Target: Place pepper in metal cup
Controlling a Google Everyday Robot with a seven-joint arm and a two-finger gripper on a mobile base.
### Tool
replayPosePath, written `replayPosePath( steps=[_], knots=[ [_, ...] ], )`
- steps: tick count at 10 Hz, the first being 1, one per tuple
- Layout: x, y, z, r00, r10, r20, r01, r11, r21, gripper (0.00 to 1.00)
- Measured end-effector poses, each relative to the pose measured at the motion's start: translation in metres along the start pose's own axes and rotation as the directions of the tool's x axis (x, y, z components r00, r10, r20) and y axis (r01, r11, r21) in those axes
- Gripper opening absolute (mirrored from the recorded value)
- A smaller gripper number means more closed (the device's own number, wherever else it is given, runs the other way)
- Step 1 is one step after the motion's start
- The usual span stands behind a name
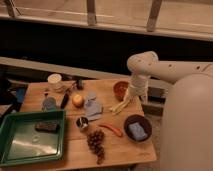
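The pepper [111, 130] is a slim red-orange chili lying flat near the front of the wooden table [125, 152]. It is between the grapes and the dark bowl. The metal cup [81, 123] is small and shiny, and stands upright just left of the pepper, beside the green tray. My gripper [132, 96] hangs from the white arm at the table's right rear, next to the orange-brown bowl [120, 90] and above the pale yellow-green pieces [119, 106]. It is well behind the pepper and holds nothing that I can see.
A green tray [20, 147] with a dark object sits front left. Dark grapes [96, 142] lie in front of the cup. A dark bowl [135, 120] holds a blue sponge. A white cup [54, 80], a blue-grey cup [49, 103], an orange fruit [77, 100] and a blue cloth [91, 106] stand behind.
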Motion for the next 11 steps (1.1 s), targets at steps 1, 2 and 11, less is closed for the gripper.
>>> replayPosePath(
  steps=[1, 2, 11],
  knots=[
    [0.008, 0.018, 0.001, 0.998, -0.06, -0.006, 0.06, 0.998, -0.007, 0.71],
    [0.022, 0.044, 0.0, 0.988, -0.157, -0.016, 0.156, 0.987, -0.029, 0.71],
    [0.048, 0.099, 0.019, 0.931, -0.366, -0.004, 0.364, 0.926, -0.097, 0.71]
  ],
)
